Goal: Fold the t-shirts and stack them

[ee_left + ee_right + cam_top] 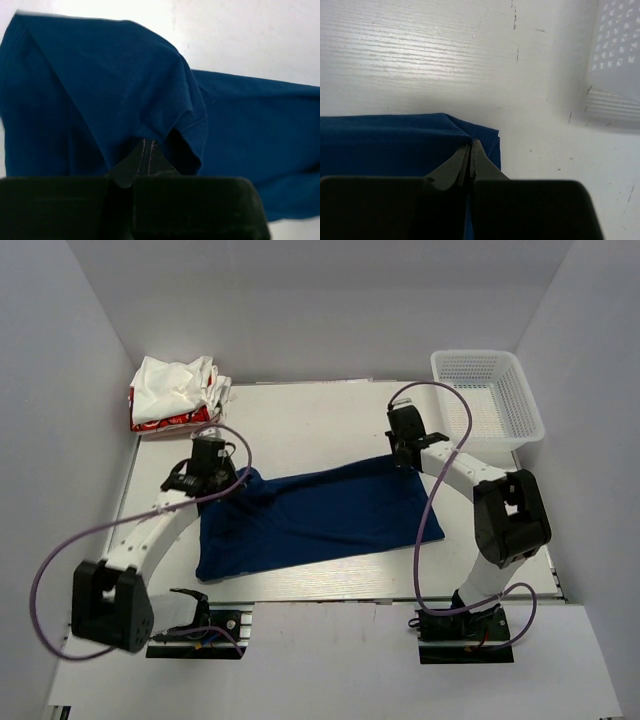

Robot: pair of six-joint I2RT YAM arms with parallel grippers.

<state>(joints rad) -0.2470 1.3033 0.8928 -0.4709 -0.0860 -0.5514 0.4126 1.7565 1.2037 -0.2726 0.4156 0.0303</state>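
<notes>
My main worry is an uneven fold. The navy t-shirt (pixel 320 515) lies spread across the middle of the table (pixel 300 420), and both tools are clamped on its far edge. The right gripper (pixel 471 145) is clenched on only the very tip of the far-right corner, so I judge that a quick pull could slip that corner free and let one side drop. The left gripper (pixel 145 145) is closed on a bunched, lifted hump of cloth at the far-left corner. I cannot tell how many layers it pinches, and a stray layer would drag the fold askew. The right arm's purple cable (pixel 432 502) hangs beside the shirt's right edge and could snag it.

The left arm reaches forward from its base, elbow low at the near left and wrist angled inward. The right arm has its elbow raised at the right, forearm slanting inward to the corner. The white and red t-shirts (pixel 175 395) sit heaped at the far left, well apart from the mesh basket (pixel 490 395).
</notes>
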